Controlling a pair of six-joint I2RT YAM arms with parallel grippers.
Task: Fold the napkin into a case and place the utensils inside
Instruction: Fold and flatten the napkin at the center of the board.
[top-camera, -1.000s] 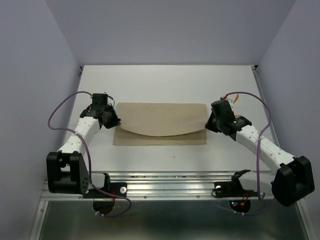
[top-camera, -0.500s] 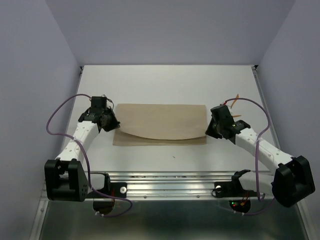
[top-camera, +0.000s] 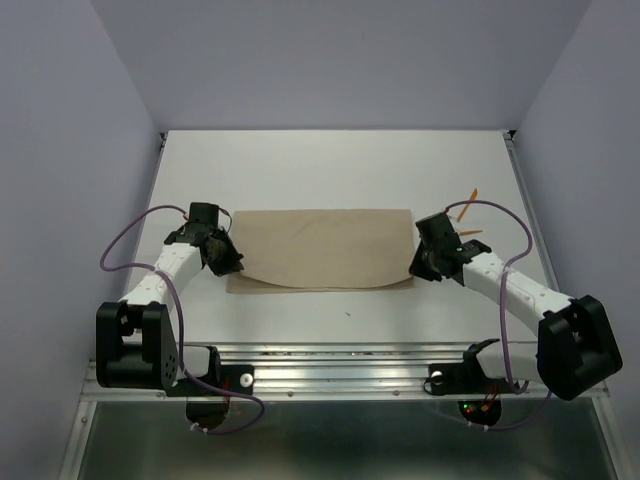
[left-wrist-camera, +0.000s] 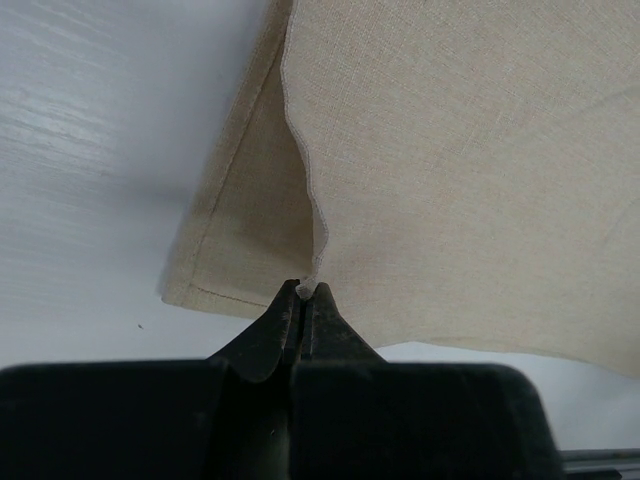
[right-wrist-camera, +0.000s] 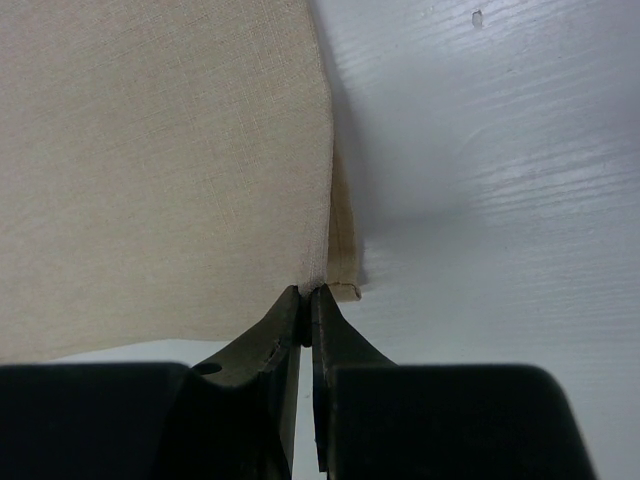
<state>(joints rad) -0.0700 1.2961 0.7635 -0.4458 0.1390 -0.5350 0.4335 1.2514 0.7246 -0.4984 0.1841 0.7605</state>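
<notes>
Top view: napkin (top-camera: 320, 245) lies mid-frame, long axis L–R, top layer doubled over w/ its free edge sagging in a curve just short of the bottom layer's near edge. The left gripper (top-camera: 228, 262) is closed tight on the top layer's left corner & the right gripper (top-camera: 420, 265) likewise on the right corner. The utensils (top-camera: 471, 195), two orange sticks, lie right of frame center beyond the right gripper, apart from the cloth; white table (top-camera: 330, 165) shows above & below the napkin.
</notes>
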